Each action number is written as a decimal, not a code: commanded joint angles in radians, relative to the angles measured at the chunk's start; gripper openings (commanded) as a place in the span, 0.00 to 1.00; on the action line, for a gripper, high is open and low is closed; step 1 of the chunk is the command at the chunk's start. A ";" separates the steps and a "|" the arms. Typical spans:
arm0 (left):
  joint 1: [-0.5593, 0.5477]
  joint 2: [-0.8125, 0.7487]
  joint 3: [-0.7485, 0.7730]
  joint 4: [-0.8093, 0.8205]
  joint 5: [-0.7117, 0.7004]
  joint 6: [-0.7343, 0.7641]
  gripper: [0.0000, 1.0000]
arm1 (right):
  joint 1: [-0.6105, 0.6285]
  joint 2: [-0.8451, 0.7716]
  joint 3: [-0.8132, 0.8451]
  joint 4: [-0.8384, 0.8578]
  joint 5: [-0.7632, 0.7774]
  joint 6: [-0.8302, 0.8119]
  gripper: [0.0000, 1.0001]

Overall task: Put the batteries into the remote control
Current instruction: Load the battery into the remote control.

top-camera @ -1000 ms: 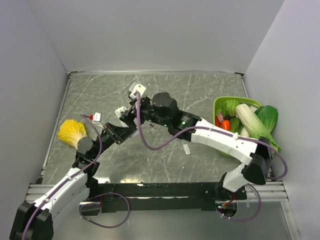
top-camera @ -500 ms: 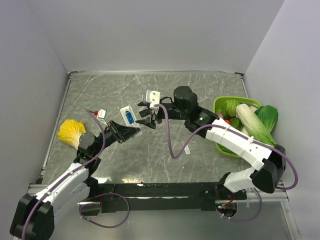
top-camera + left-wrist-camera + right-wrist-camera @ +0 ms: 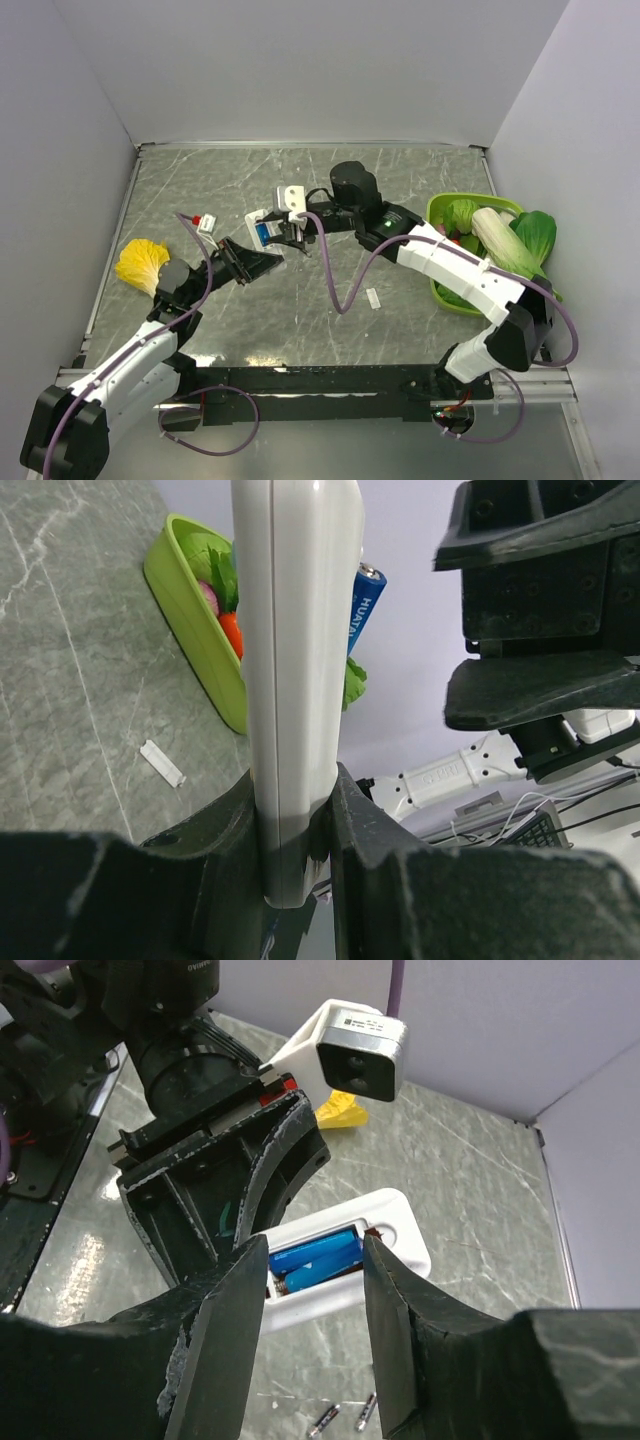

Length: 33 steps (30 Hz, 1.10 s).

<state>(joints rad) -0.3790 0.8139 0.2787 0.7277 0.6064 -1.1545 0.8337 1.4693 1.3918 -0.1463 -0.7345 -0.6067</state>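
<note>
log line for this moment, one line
left gripper: shut on remote | right gripper: open over batteries | batteries: both in remote, one end tilted out

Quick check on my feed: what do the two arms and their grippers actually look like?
Left arm and right arm: white shell links between black joints, a purple cable looping along each. Left gripper and right gripper: matte black, broad fingers, a white camera box on each wrist.
</note>
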 commanded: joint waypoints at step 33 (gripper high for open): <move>0.002 -0.021 0.045 0.064 0.010 0.022 0.02 | -0.021 0.094 0.038 -0.030 -0.046 -0.008 0.20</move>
<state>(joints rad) -0.3790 0.8219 0.2886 0.7124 0.6312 -1.1374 0.8200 1.5532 1.4525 -0.1761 -0.7433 -0.6361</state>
